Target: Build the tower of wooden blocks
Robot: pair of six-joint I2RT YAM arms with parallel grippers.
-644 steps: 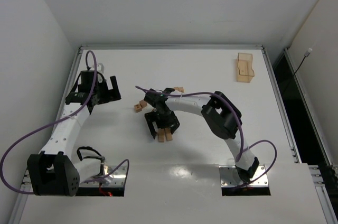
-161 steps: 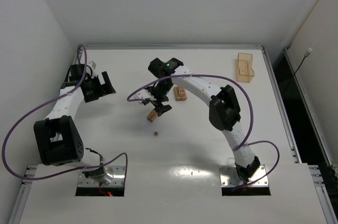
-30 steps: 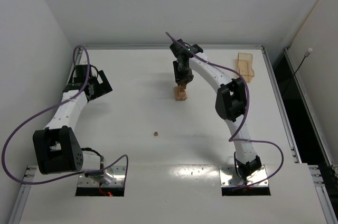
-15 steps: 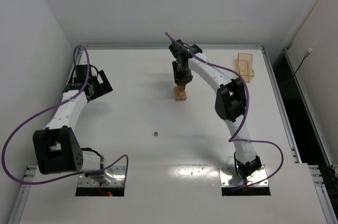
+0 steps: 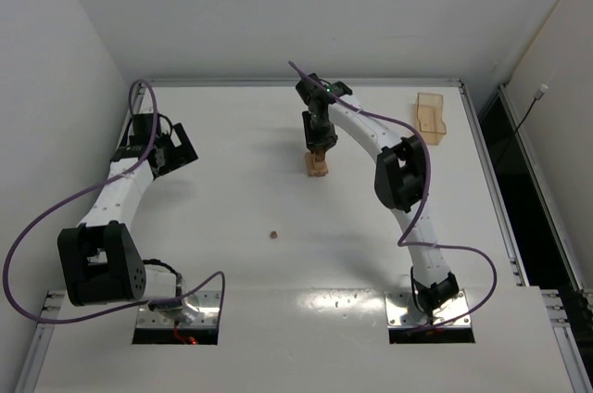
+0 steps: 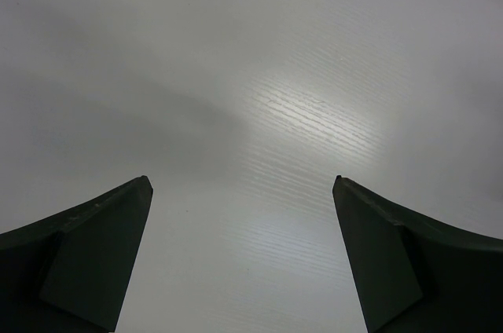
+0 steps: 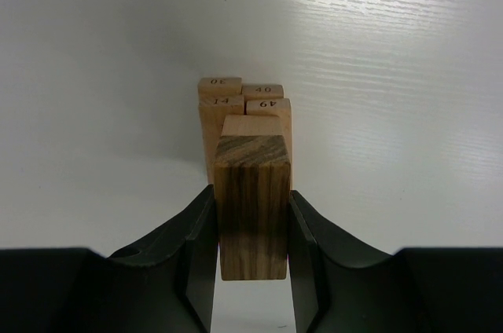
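Top external view: the tower (image 5: 317, 166) stands at the far middle of the white surface (image 5: 232, 291), with bare surface on every side of it.
Right hand (image 5: 320, 140): reaches down just above the tower, closed on a block (image 7: 251, 215) with darker grain, pinched on both sides.
Block and tower: in the right wrist view the held block sits over the near end of the tower's top pieces; whether they touch cannot be told.
Tower ends: pairs of pieces side by side, numbers written on them.
Left hand (image 5: 172, 146): near the far left edge, well apart from the tower, open with nothing between its fingers.
Loose piece: a tiny cube (image 5: 273, 234) lies alone nearer the middle, clear of both arms.
Far right corner: an orange plastic tray (image 5: 431, 119), well apart from the tower.
Edges: a metal rim (image 5: 301, 83) runs along the far side.
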